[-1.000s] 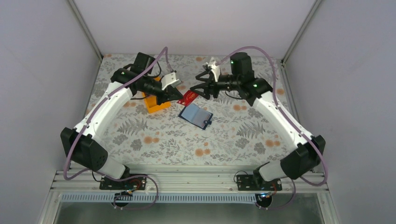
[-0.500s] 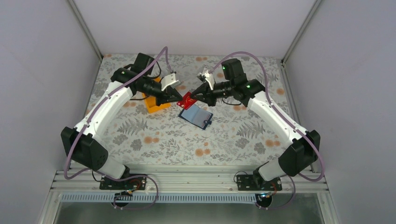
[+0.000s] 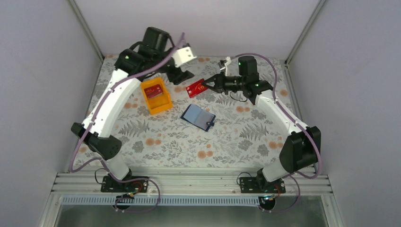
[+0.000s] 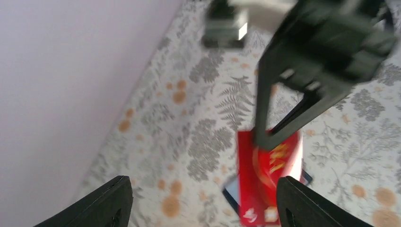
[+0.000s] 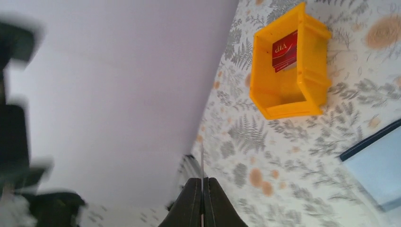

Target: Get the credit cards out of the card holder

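Note:
A red credit card (image 3: 196, 87) hangs in the air behind the card holder, and my right gripper (image 3: 211, 83) is shut on its right edge. In the right wrist view the credit card (image 5: 202, 161) shows edge-on as a thin line between the shut fingers of the right gripper (image 5: 202, 182). The blue card holder (image 3: 198, 117) lies open on the table. My left gripper (image 3: 182, 75) is open, raised left of the card with nothing in it. From the left wrist view, the left gripper (image 4: 203, 208) looks down on the red card (image 4: 267, 182) and a bit of the card holder (image 4: 231, 188).
An orange tray (image 3: 163, 105) stands left of the card holder with another red card (image 3: 152, 91) inside; the tray (image 5: 283, 94) and its card (image 5: 285, 49) also show in the right wrist view. Grey walls close the floral table at the back and both sides.
The left gripper let go of the red card, opened and rose toward the back. The right gripper shut on the card and carried it back, away from the card holder.

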